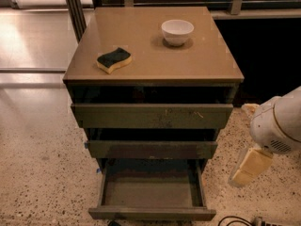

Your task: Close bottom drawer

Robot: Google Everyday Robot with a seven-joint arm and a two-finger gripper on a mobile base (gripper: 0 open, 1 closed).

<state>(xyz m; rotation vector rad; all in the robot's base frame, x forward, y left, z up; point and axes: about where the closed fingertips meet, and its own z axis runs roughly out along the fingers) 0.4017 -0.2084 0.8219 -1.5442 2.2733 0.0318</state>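
Claw (249, 166) hangs right of open bottom drawer (151, 214), arm (281, 121) cropped.

The end effector (249, 166) hangs right of the bottom drawer (153, 194), which stands pulled out.

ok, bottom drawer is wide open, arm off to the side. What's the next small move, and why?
Probably swing the gripper left and lower, until it sits in front of the bottom drawer. The drawer is pulled far out with its grey floor showing, and the gripper hangs to the right of the cabinet, touching nothing. It needs to be lined up with the drawer's flat front before it can push.
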